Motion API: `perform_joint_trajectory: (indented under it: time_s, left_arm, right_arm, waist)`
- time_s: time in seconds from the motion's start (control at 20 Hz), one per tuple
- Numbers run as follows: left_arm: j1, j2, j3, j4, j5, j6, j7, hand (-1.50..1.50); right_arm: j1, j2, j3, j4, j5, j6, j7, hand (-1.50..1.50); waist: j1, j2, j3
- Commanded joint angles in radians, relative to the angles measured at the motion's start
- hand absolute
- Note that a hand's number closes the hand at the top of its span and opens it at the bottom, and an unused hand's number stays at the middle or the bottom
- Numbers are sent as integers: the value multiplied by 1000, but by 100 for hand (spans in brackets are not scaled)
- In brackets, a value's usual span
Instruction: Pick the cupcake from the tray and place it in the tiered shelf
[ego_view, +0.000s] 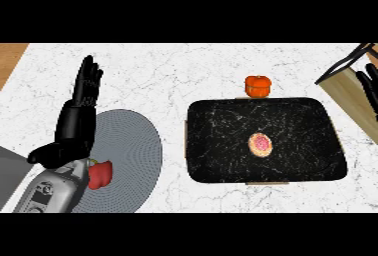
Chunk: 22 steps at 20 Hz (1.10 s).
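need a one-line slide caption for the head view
Cupcake sits on the black tray; left hand rests open over a grey plate, tiered shelf at right.

The shelf (353, 85) at the counter's (192, 65) right edge is cut off by the view's right side; you see only a wooden board and dark bars, tiers not readable. The red pepper (100, 174) on the grey plate (133, 150) is partly hidden behind the left forearm (52, 192). The plate's lower rim runs out of view. You get only the fingers of the right hand. The cupcake's (260, 144) detail is too small to tell.
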Motion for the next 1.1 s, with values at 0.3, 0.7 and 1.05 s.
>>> perform_joint_trajectory:
  time_s: [0.3, 0.7, 1.05]
  left_arm:
    - [188, 113, 65, 166, 93, -112, 155, 0]
    - [304, 205, 151, 158, 210, -249, 190, 0]
    - [331, 217, 183, 173, 228, -284, 160, 0]
  right_arm:
    - [-28, -74, 127, 85, 419, -247, 154, 150]
    - [14, 303, 545, -45, 821, -605, 376, -150]
    - [5, 180, 581, -132, 1223, -493, 790, -150]
  waist:
    - [18, -14, -59]
    - [24, -45, -35]
    - [-7, -54, -40]
